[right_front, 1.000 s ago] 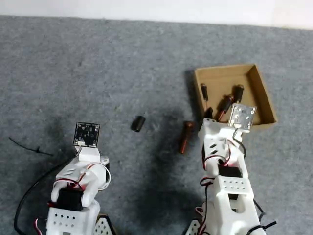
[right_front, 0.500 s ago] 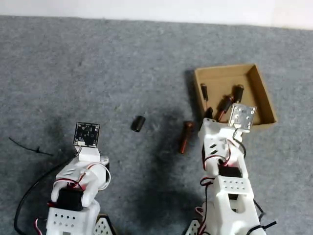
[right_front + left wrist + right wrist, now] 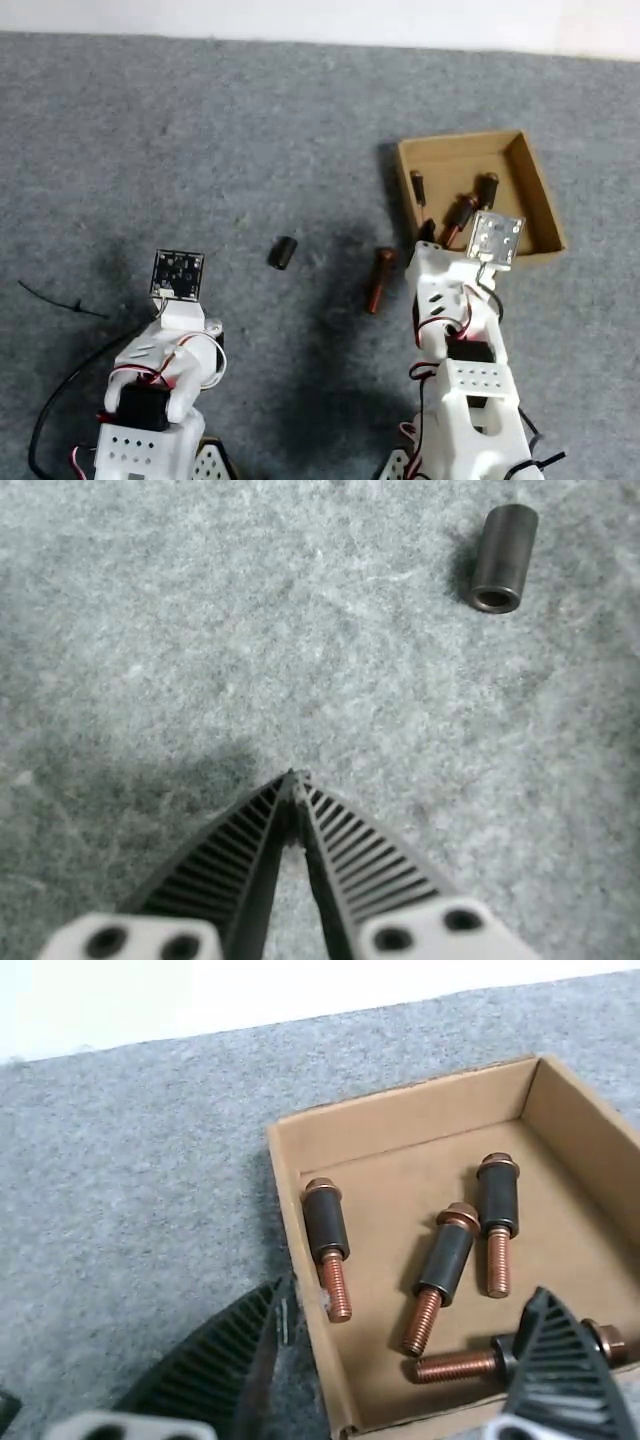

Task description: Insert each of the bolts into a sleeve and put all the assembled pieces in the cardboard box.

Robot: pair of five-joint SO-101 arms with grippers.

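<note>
Nothing has moved over the last second: both arms and all the parts sit exactly where they were, so you are paused between pieces, not in the middle of a step. Your right hand (image 3: 410, 1295) hangs spread wide over the near wall of the cardboard box (image 3: 400, 1110), pinching nothing. Four assembled pieces (image 3: 443, 1270) lie on the box floor below it. What remains is out on the table (image 3: 150, 120). One bare bolt (image 3: 378, 280) lies just beside the box, on the side facing the other arm. One empty sleeve (image 3: 284, 252) lies apart from the bolt, between the two arms. Your left hand (image 3: 295, 790) is pressed together, tips meeting on nothing, low over the table with the sleeve (image 3: 503, 558) ahead of it and well apart. By the look of it, this is the last pair to join. The left hand would have to spread before it can take the sleeve. The right hand is already open and is the nearer one to the bolt, though it must come back off the box wall to reach it.
</note>
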